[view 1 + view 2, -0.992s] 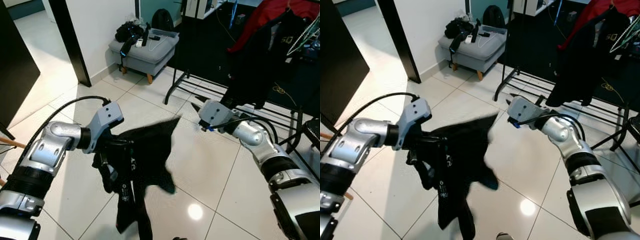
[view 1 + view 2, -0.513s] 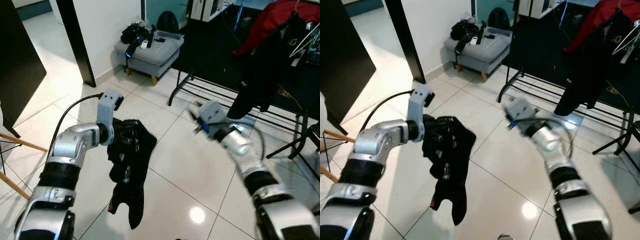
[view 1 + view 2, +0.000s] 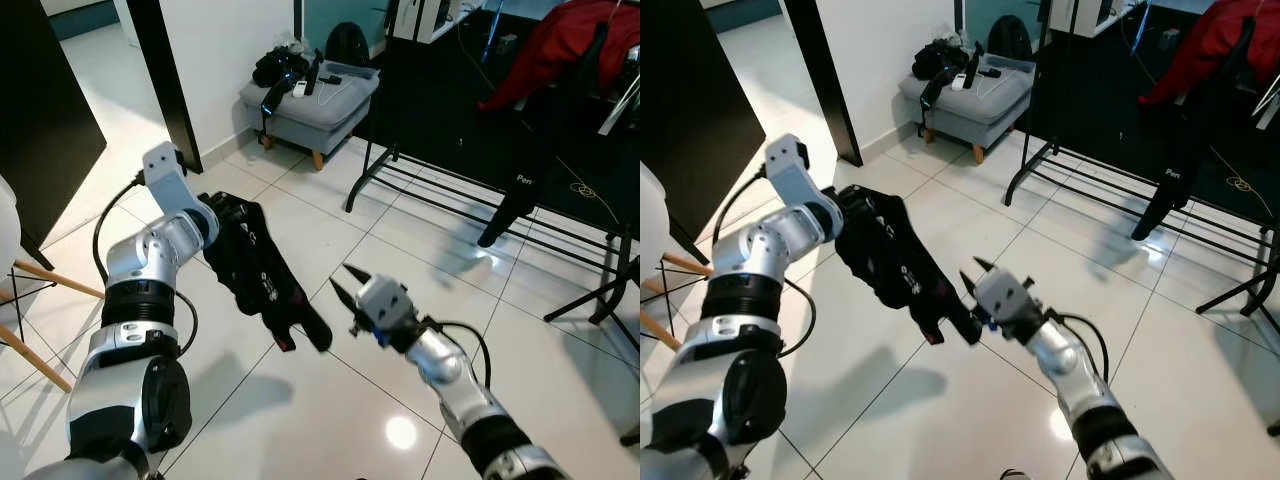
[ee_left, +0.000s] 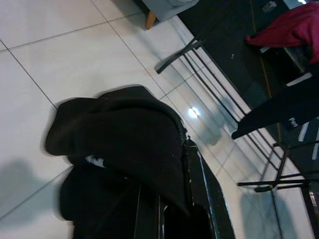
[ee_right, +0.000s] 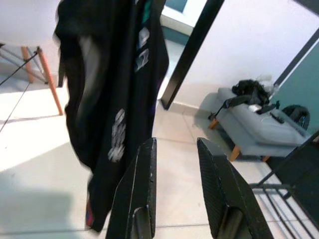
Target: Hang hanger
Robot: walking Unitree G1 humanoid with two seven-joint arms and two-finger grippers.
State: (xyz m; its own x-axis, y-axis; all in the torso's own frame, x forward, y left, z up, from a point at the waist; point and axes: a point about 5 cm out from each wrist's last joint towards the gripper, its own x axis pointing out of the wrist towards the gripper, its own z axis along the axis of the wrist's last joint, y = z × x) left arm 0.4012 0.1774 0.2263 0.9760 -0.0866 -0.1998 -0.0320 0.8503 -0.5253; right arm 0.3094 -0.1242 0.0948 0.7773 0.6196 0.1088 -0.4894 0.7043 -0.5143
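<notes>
A black garment point(image 3: 262, 275) hangs from my left gripper point(image 3: 214, 212), which is shut on its top out to my left; no hanger can be made out in the cloth. In the left wrist view the garment point(image 4: 124, 149) drapes over the black fingers point(image 4: 202, 186). My right gripper point(image 3: 342, 279) is open low in the middle, fingertips pointing at the garment's lower end and just apart from it. The right wrist view has both fingers point(image 5: 143, 184) spread, with the garment point(image 5: 109, 74) hanging ahead. A black clothes rack point(image 3: 440, 185) stands at the back right.
On the rack hang a red garment point(image 3: 570, 40) and a black one point(image 3: 540, 130). A grey footstool point(image 3: 310, 95) with bags and small items stands by the white wall. A white chair point(image 3: 8, 255) with wooden legs is at the far left. A dark panel point(image 3: 40, 100) stands behind it.
My left arm has swung the garment up and out to the left. My right arm has dropped from near the rack to the middle, beside the garment's lower end. The camera has shifted too.
</notes>
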